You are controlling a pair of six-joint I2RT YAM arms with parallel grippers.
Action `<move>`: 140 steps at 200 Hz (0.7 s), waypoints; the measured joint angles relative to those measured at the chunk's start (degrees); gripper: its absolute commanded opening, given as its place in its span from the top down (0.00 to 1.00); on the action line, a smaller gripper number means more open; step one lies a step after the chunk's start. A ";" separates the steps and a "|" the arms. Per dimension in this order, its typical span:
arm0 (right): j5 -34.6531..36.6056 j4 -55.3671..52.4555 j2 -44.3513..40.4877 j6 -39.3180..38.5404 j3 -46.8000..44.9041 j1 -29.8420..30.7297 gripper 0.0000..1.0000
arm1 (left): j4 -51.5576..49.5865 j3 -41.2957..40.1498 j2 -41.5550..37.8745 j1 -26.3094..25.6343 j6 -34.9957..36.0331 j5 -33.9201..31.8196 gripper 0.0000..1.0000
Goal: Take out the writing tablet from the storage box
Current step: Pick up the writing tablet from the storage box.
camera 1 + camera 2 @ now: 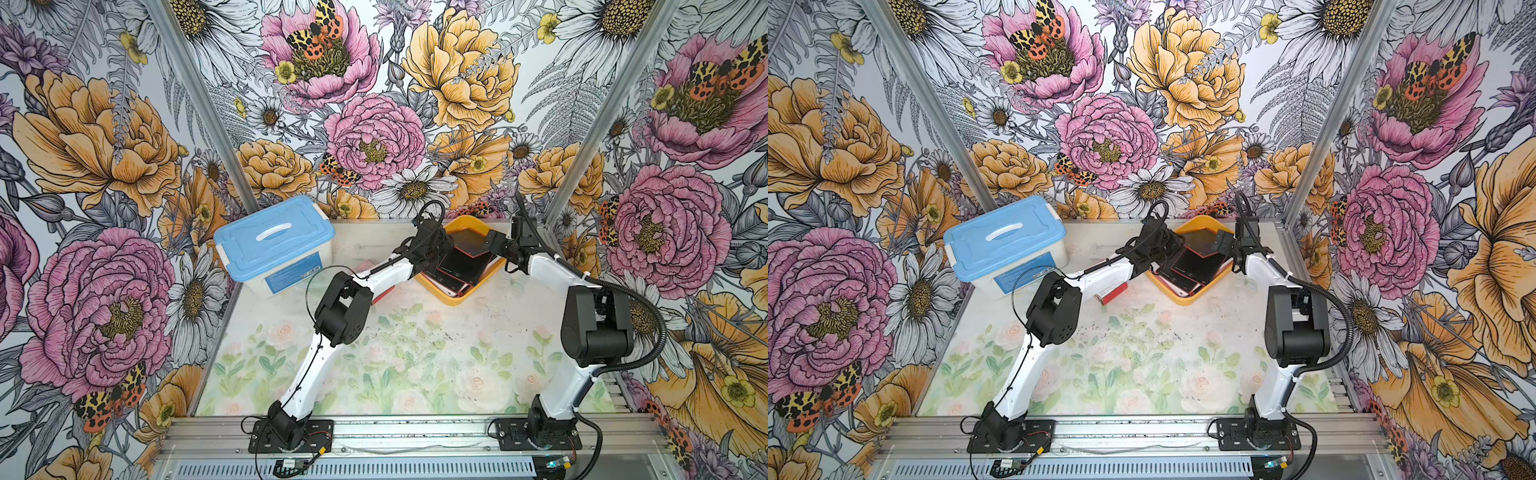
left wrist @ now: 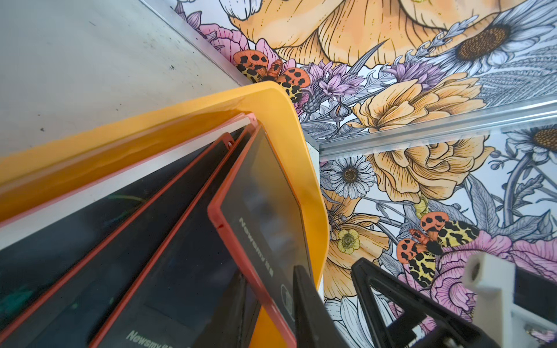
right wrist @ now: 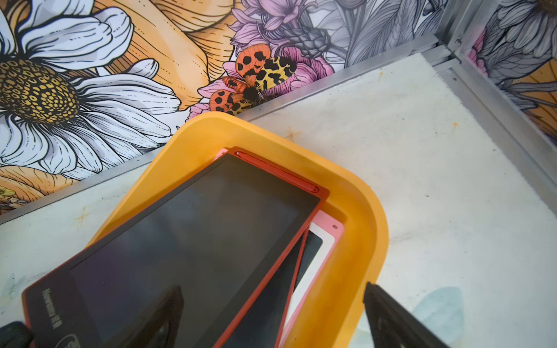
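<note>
A blue-lidded box (image 1: 291,249) is seen at ten o'clock on the floral mat (image 1: 415,365); a red carton (image 1: 1113,293) is set at its four o'clock.

- Both top views: I look down from high above the arm bases toward the back wall, from far off. The two frame nearly the same whole cell.
- Left wrist view: behind the left gripper (image 2: 271,289), facing along its fingers, very close to the storage box (image 2: 150,132).
- Right wrist view: behind the right gripper (image 3: 268,286), equally close. Both wrist views share the box's far corner and the top writing tablet (image 3: 196,229).
</note>
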 measured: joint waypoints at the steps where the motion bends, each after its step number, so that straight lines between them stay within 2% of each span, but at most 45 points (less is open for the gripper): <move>1: 0.00 0.00 -0.02 0.02 0.00 0.00 0.03 | -0.02 0.00 0.00 0.00 -0.17 0.02 0.76; 71: 0.04 0.00 -2.16 1.20 -1.09 0.68 0.04 | 2.75 -0.61 0.00 0.37 -4.04 2.29 0.88; 140: 0.42 -0.13 -6.45 2.10 -2.99 2.51 0.04 | 6.27 -4.59 -0.02 1.16 -7.19 3.34 0.94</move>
